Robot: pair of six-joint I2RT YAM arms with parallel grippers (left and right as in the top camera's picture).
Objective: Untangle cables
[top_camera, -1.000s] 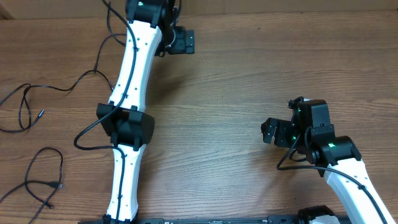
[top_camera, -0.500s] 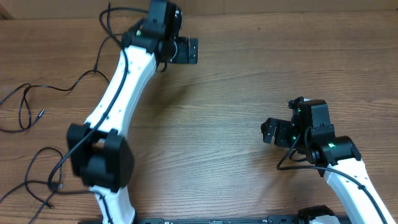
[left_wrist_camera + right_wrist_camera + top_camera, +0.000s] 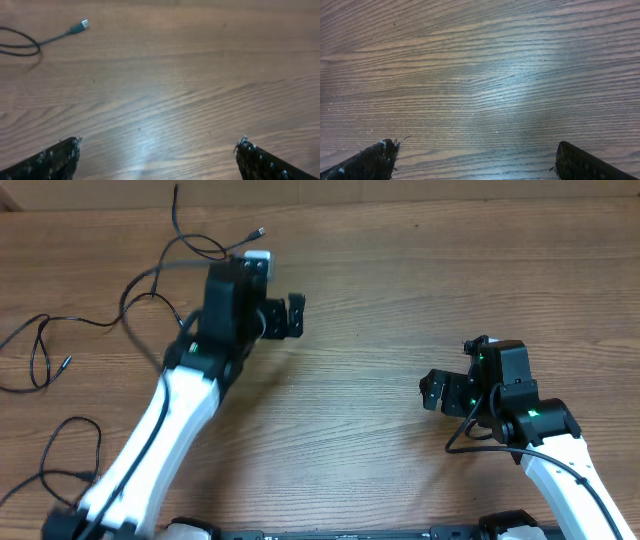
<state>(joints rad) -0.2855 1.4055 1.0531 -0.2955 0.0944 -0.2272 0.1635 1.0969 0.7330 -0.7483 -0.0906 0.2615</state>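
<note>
Wood-grain tabletop (image 3: 400, 270) under both arms. At far left of the overhead frame the cables (image 3: 40, 350) lie in separate loose loops, another trailing upper left to its silver-tipped plug (image 3: 260, 229). Left gripper (image 3: 297, 317), jaws spread and empty, has swung back from the top edge; right gripper (image 3: 430, 391) waits, equally wide open. Untangling looks nearly done

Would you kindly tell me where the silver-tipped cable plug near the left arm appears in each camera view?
Overhead: the silver-tipped plug lies near the top edge, left of centre, beyond the left arm.
Left wrist: the silver-tipped plug is at top left, cord trailing left.
Right wrist: not in it.
Shared landmark: the open left gripper, whose fingertips frame the left wrist view's bottom corners.
</note>
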